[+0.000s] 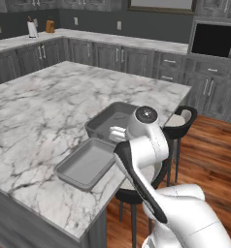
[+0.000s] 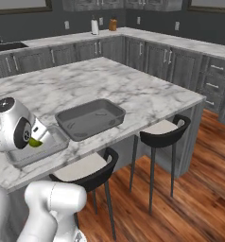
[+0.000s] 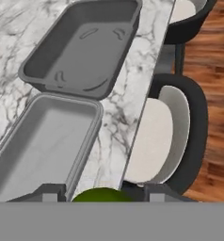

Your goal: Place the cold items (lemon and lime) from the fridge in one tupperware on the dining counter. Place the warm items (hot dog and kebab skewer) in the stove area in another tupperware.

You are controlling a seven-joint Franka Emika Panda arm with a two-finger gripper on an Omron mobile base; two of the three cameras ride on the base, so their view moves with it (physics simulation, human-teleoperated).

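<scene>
We find no brand, label or writing we can read on anything here.

The lime point(image 3: 101, 195) sits at the bottom centre of the hand view, a green round between the two dark fingertips point(image 3: 49, 192), so the gripper point(image 3: 100, 194) is closed part-way around it and holds it. In the right base view the lime point(image 2: 35, 142) shows as a small green spot at the left edge, tucked under the white hand and just above the near tub point(image 2: 53, 146). In the left base view the hand point(image 1: 118, 134) sits mid-frame, over the seam between the two tubs.

The two tubs lie side by side on the marble counter point(image 1: 35, 111), touching or nearly so. The light tub point(image 3: 43, 141) fills the lower left of the hand view; the dark tub point(image 3: 83, 44) lies above it, toward the top. Both look bare inside. The lime hangs at the light tub's near corner, close to the counter's edge.

Two stools point(image 2: 164, 130) stand below the counter, one left and one right of centre in the right base view.
</scene>
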